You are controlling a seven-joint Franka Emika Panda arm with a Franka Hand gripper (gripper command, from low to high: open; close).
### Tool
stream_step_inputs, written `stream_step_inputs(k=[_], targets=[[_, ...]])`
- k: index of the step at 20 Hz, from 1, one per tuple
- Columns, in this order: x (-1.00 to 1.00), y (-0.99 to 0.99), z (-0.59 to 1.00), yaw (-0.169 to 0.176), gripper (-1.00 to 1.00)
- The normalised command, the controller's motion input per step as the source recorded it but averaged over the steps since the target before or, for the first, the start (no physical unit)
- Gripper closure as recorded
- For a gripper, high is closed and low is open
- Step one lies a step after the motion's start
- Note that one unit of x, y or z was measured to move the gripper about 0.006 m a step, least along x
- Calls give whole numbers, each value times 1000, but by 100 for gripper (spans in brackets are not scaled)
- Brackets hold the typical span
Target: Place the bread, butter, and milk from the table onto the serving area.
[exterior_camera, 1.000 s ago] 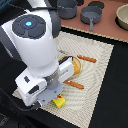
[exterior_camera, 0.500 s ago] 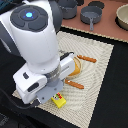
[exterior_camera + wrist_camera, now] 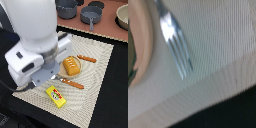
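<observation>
Bread (image 3: 71,66) on plate, part-hidden | milk unseen | gripper in view

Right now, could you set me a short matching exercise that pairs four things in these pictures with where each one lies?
Things:
1. bread
2. butter
3. fork
4. pots

Places:
A. on the pinkish-brown board
B. on the plate
C. flat on the placemat, near its front edge in the exterior view
D. on the placemat beside the plate's rim, seen in the wrist view

Pairs: 1-B, 2-C, 3-D, 4-A
</observation>
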Motion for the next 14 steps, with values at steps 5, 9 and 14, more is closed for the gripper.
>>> stream_step_inputs(k=[5,9,14], targets=[[-706,537,0,11,-100],[-732,546,-8,28,-100],[-727,486,-29,62,-100]])
